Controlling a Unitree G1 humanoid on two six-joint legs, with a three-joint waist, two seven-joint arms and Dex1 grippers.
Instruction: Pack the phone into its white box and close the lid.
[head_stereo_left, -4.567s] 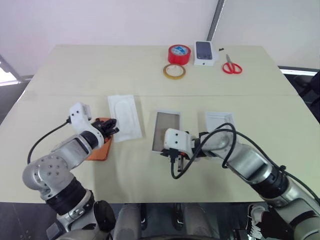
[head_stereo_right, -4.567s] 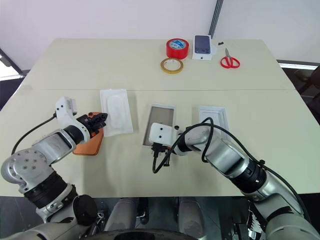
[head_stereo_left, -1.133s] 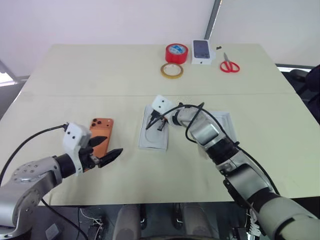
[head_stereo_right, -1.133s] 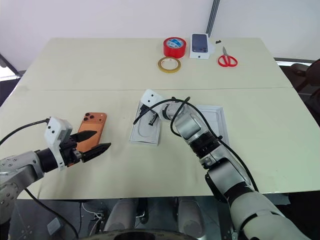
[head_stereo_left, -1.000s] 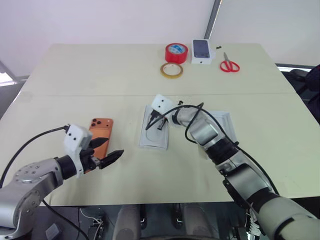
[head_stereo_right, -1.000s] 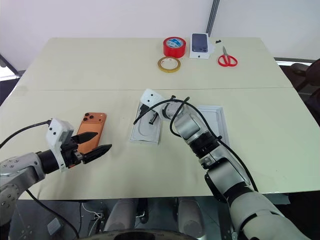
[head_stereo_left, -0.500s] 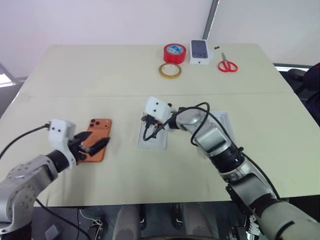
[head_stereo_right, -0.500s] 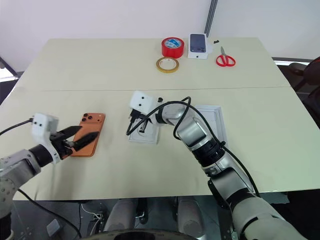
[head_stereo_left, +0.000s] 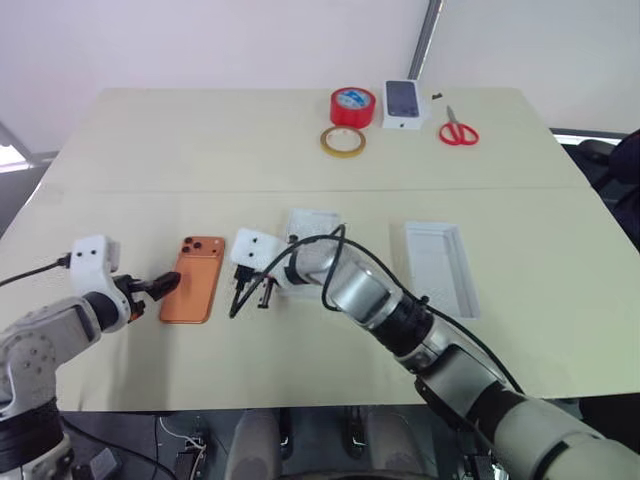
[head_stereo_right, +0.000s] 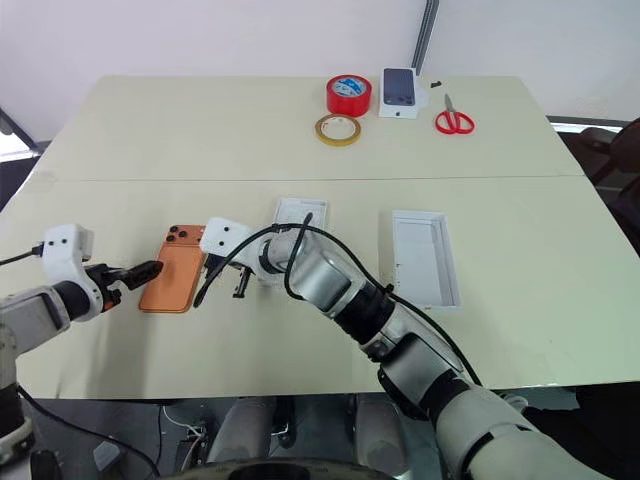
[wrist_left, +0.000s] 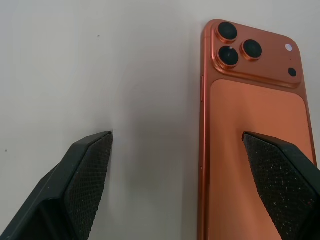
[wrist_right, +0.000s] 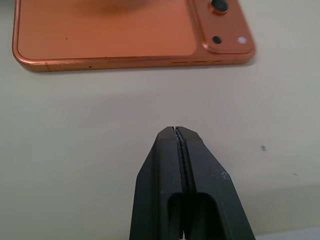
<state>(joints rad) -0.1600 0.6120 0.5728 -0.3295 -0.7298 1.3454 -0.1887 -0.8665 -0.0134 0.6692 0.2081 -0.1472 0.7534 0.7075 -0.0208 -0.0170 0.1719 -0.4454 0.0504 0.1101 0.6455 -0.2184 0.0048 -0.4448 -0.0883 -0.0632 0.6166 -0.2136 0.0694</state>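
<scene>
The orange phone (head_stereo_left: 195, 277) lies back up on the table at the left, camera lenses at its far end. My left gripper (head_stereo_left: 163, 285) is open, low at the phone's left long edge; one finger (wrist_left: 285, 175) hangs over the phone (wrist_left: 255, 140), the other over bare table. My right gripper (wrist_right: 176, 132) is shut and empty, its tip just off the phone's right long edge (wrist_right: 115, 30). The white box lies in two parts: one (head_stereo_left: 312, 222) mostly hidden behind my right arm, the other an open tray with raised walls (head_stereo_left: 440, 262) further right.
Along the table's far edge stand a red tape roll (head_stereo_left: 356, 105), a yellowish tape ring (head_stereo_left: 346, 141), a small white box with a dark phone picture (head_stereo_left: 407, 103) and red scissors (head_stereo_left: 461, 131). My right arm and its cable cross the table's middle.
My right gripper, still shut, has swung left from the white box part to the table beside the phone. My left gripper has moved left and come down along the phone's left edge.
</scene>
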